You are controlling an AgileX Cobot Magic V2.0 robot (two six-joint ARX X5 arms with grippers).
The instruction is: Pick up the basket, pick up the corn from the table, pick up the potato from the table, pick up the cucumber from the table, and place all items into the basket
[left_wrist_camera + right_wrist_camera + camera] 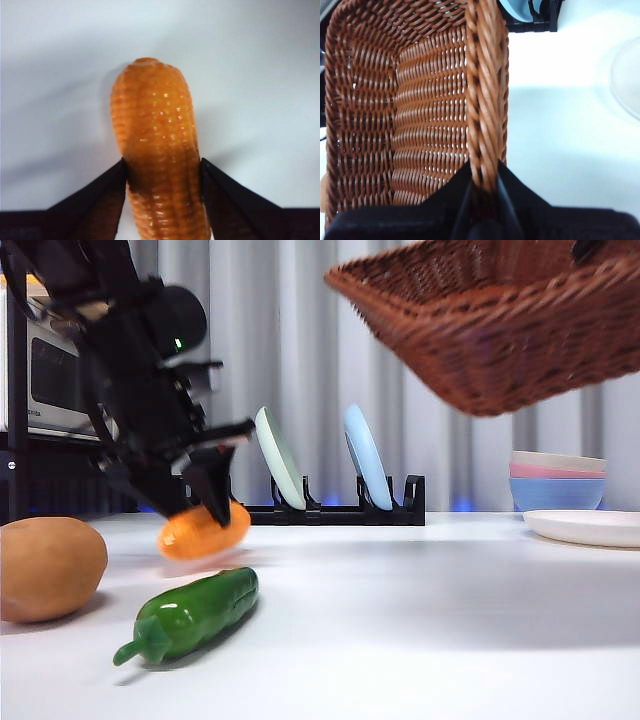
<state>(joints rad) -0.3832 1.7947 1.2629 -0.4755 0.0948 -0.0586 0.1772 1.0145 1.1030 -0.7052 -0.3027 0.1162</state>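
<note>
Pale grey curtain [300,340] behind, black dish rack [340,510] with plates, stacked bowls [557,485] right

The setting is a robotics lab staged as a kitchen test station. A flat plain white table [420,610] carries kitchenware props: a black slotted dish rack [340,512] holding 2 upright plates, 1 pale green [280,460] and 1 light blue [362,455]; a stack of pastel bowls [557,482]; and a white plate [590,527]. A grey pleated curtain [300,350] closes off the background. A silver-fronted appliance [55,370] stands at the left.
</note>
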